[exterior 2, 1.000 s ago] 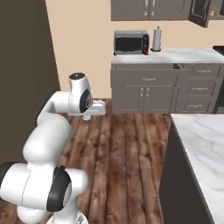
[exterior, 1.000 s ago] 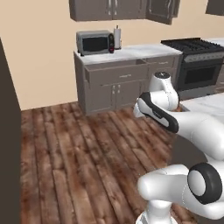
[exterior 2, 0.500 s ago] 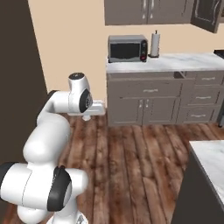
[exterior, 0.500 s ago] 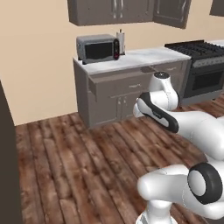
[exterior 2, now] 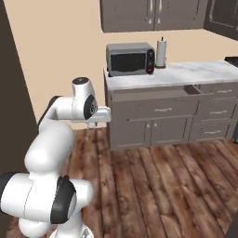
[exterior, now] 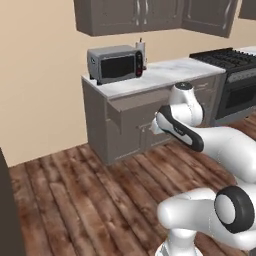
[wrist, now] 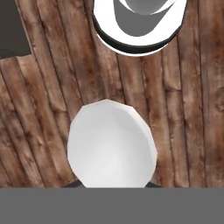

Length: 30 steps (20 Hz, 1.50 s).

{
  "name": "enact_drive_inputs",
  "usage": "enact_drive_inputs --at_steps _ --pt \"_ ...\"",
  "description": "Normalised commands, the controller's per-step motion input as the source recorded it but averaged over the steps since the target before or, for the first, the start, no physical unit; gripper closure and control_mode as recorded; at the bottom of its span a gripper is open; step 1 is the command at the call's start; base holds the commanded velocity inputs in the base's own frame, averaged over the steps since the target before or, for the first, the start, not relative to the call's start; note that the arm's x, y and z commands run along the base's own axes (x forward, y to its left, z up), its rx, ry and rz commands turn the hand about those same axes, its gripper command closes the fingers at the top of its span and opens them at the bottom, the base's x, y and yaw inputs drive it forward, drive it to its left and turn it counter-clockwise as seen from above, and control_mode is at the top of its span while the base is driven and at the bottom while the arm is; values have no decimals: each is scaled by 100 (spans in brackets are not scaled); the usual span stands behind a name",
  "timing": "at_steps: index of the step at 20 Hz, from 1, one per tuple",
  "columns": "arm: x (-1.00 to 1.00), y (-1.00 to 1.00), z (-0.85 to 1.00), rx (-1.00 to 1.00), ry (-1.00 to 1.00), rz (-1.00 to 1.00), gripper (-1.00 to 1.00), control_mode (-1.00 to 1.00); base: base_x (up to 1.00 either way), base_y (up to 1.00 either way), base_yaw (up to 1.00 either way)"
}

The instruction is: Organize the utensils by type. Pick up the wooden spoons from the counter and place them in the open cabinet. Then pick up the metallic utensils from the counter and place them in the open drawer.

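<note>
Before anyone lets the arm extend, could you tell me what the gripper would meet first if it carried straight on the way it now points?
Probably the wooden floor: the hand view looks down at its planks. The robot's own body blocks the middle of that view, so this is uncertain.

I can read no words, brands, numbers or signs anywhere here. The microwave (exterior 2: pixel 130 59) on my counter (exterior 2: pixel 186 74) has a dark door and a side panel, but any marks on that panel are too small to make out.
</note>
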Motion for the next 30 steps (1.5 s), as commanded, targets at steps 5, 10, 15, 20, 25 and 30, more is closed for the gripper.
enact_drive_inputs --at_steps 5,10,15,20,25,30 --pt "0 0 0 0 0 0 100 100 75 75 -30" --pt "0 0 0 0 0 0 100 100 67 70 -41" --pt "0 0 0 0 0 0 100 100 61 62 -53" --pt "0 0 0 0 0 0 100 100 37 73 -50" --pt "0 0 0 0 0 0 100 100 29 81 -39" --pt "0 0 0 0 0 0 100 100 19 80 -28"
